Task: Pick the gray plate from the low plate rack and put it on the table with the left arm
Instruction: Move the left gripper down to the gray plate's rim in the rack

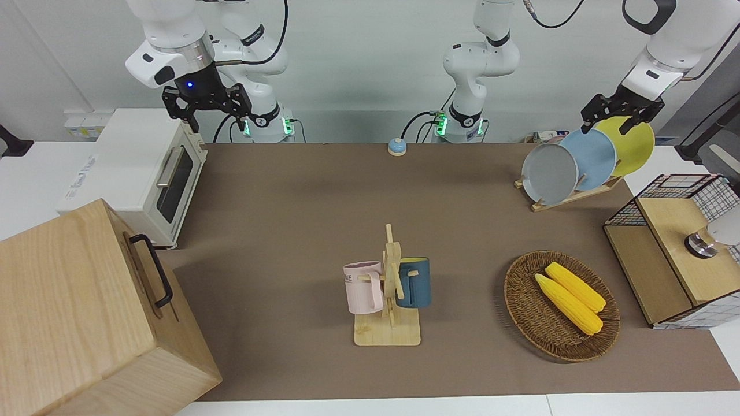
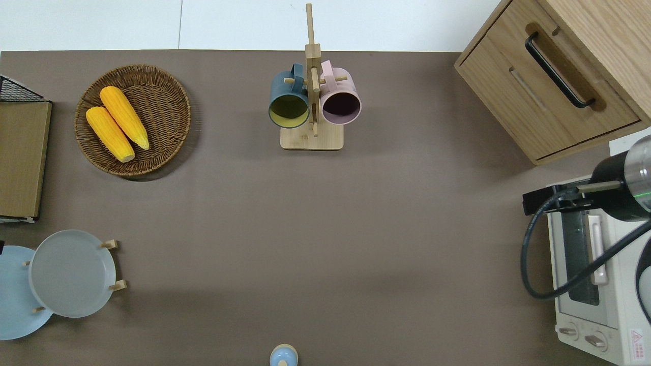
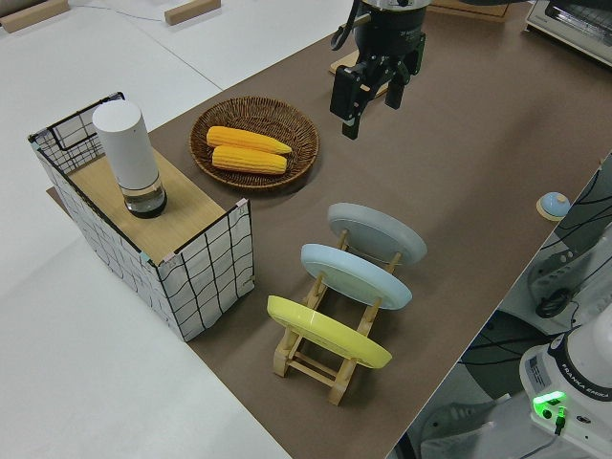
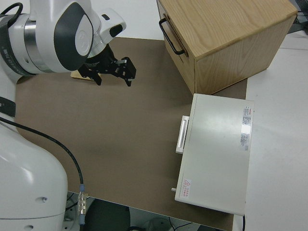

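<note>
Black left gripper (image 1: 621, 114), fingers spread, nothing held; we see pale blue-gray plate (image 2: 71, 273) racked at the brown table (image 2: 325, 229) edge, right arm parked.

A plain white wall (image 1: 358, 63) rises where the robots stand. Pale white surfaces (image 3: 105, 382) flank the brown work area. A large light-wood cabinet with a black handle (image 1: 87, 312) sits at the right arm's end, beside a white toaster oven with a glass door (image 1: 144, 173). A black wire-grid basket with wooden panels (image 1: 676, 248) stands at the left arm's end. Lighting is even, with soft shadows.
</note>
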{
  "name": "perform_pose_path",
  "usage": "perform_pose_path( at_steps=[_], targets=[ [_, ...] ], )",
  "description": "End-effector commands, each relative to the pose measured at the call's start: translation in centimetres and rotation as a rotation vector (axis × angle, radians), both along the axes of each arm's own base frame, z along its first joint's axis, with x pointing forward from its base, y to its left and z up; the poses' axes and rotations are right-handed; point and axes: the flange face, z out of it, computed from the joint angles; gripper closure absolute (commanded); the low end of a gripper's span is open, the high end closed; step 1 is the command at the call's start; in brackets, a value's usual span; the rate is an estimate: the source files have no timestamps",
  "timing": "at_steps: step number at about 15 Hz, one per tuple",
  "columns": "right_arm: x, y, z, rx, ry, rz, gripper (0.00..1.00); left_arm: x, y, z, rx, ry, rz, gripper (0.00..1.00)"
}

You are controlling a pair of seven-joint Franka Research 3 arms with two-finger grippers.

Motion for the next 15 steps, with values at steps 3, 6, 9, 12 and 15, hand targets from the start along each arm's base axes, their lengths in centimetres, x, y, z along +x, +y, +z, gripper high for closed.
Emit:
perform_pose_path(
  at_steps=[3,6,9,12,15],
  targets=[
    [-0.2,0.0,0.3,0.006,0.007,-0.002,0.011,-2.7,0.9,-2.7,-0.003,0.001,0.000,0.00],
    [-0.3,0.1,0.3,0.006,0.007,0.000,0.011,-3.6,0.7,-4.7,0.017,-0.007,-0.013,0.00],
    [-0.3,0.1,0.3,0.006,0.007,0.000,0.011,-4.0,0.6,-6.6,0.013,-0.006,-0.004,0.00],
    [-0.2,0.0,0.3,0.006,0.007,-0.002,0.011,-4.6,0.6,-8.7,0.006,-0.001,-0.002,0.00],
    [-0.3,0.1,0.3,0.006,0.007,0.000,0.013,-5.5,1.0,-10.3,0.005,-0.032,0.007,0.00]
  ],
)
